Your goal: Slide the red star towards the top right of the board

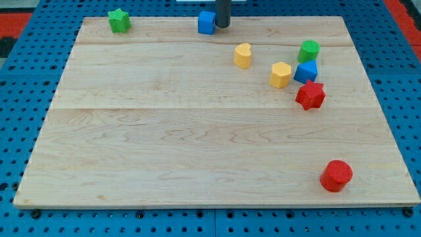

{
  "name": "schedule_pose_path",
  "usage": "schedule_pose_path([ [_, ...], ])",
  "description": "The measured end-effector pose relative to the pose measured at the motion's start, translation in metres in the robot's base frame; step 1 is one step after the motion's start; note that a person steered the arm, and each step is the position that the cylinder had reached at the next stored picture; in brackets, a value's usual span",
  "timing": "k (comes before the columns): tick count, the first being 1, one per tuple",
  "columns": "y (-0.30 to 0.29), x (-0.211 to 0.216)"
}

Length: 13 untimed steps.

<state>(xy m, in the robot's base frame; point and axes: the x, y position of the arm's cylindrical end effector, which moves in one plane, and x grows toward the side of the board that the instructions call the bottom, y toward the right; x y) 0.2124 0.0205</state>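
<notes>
Blocks: two red (pixel 310 95), two blue, two green, two yellow.

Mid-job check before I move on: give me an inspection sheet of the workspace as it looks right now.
Surface: wooden board, flat, on a blue pegboard.
Job's things: red star at the view's right, touching the blue block above it.
Clutter: green cylinder, yellow hexagon, yellow heart, red cylinder at bottom right, green star at top left, blue cube at top edge.
Gripper: none; my tip sits just right of the blue cube, far from the red star.
Cables: nothing seen.
Surroundings: red strips at top corners.
</notes>
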Motion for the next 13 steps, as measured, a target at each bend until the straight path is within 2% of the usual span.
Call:
schedule_pose_path([
  [3,-0.001,0.001],
  [4,-0.001,0.026],
  [6,-0.015,0.136],
  [7,0.025,0.185],
  [8,0.105,0.258],
  [9,0.16,0.282],
  [10,0.154,0.237],
  [12,0.077,0.151],
  [13,0.07,0.187],
])
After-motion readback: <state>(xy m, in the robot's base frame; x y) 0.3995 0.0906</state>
